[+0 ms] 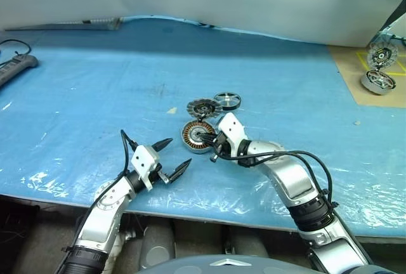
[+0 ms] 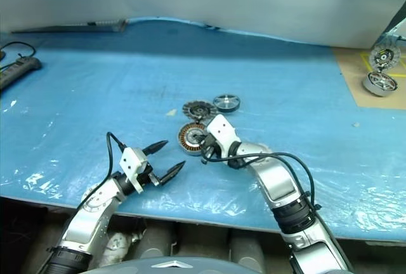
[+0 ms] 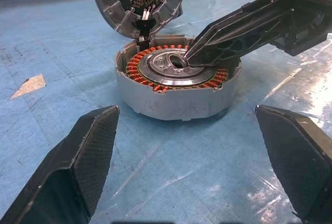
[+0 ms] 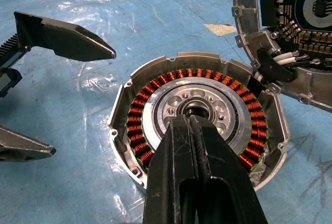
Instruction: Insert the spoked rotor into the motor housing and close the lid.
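Observation:
The motor housing (image 1: 196,135), a grey cup with copper windings and a silver hub, lies on the blue mat. My right gripper (image 4: 190,120) is shut, and its closed tips rest on the hub's centre hole (image 3: 179,60). The lid (image 1: 202,108) lies just behind the housing, joined to it by short wires (image 4: 282,58), its circuit-board face showing in the wrist views. The spoked rotor (image 1: 227,100) lies flat to the right of the lid. My left gripper (image 1: 176,156) is open, low over the mat on the housing's near left, holding nothing.
A black power strip (image 1: 16,68) lies at the far left. More motor parts (image 1: 379,65) sit on a brown board at the far right. A grey bar (image 1: 70,25) lies along the back. The mat's front edge (image 1: 209,214) runs just below both arms.

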`<action>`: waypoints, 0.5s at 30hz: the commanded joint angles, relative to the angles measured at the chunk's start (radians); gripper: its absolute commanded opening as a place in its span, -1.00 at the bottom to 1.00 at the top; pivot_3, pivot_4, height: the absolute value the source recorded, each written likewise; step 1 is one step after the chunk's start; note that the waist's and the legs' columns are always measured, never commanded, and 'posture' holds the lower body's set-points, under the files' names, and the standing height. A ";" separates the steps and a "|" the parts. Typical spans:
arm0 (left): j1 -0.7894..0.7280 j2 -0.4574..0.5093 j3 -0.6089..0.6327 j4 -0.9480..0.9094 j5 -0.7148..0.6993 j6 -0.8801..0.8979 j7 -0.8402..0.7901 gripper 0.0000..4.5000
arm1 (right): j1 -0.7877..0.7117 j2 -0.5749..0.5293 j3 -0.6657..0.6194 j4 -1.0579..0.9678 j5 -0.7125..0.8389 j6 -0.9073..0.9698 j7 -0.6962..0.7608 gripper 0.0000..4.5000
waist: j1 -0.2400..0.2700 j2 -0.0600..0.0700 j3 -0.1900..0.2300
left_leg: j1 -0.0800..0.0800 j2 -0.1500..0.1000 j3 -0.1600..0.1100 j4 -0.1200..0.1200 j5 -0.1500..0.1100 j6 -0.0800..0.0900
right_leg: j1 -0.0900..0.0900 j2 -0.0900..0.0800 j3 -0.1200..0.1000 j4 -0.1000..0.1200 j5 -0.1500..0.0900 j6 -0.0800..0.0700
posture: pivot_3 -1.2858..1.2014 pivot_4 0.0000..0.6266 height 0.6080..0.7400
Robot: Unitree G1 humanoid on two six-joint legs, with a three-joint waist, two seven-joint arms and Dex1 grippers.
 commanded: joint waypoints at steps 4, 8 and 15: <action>0.003 0.005 -0.001 -0.048 -0.015 0.000 -0.005 1.00 | -0.025 0.036 -0.003 0.020 -0.004 -0.022 -0.023 -0.99 | 0.000 0.000 0.000 | 0.000 0.000 0.000 0.000 0.000 0.000 | 0.000 0.000 0.000 0.000 0.000 0.000 | 0.03 -0.52 1.00; 0.000 0.006 -0.001 -0.047 -0.014 0.002 -0.004 1.00 | -0.052 0.059 -0.015 0.055 -0.013 -0.037 -0.046 -0.99 | -0.001 0.000 0.000 | 0.000 0.000 0.000 0.000 0.000 0.000 | 0.000 0.000 0.000 0.000 0.000 0.000 | 0.03 -0.52 1.00; -0.008 0.005 -0.002 -0.040 -0.012 0.005 -0.005 1.00 | -0.061 0.057 -0.020 0.051 -0.004 -0.040 -0.044 -0.99 | -0.001 0.000 0.000 | 0.000 0.000 0.000 0.000 0.000 0.000 | 0.000 0.000 0.000 0.000 0.000 0.000 | 0.03 -0.52 1.00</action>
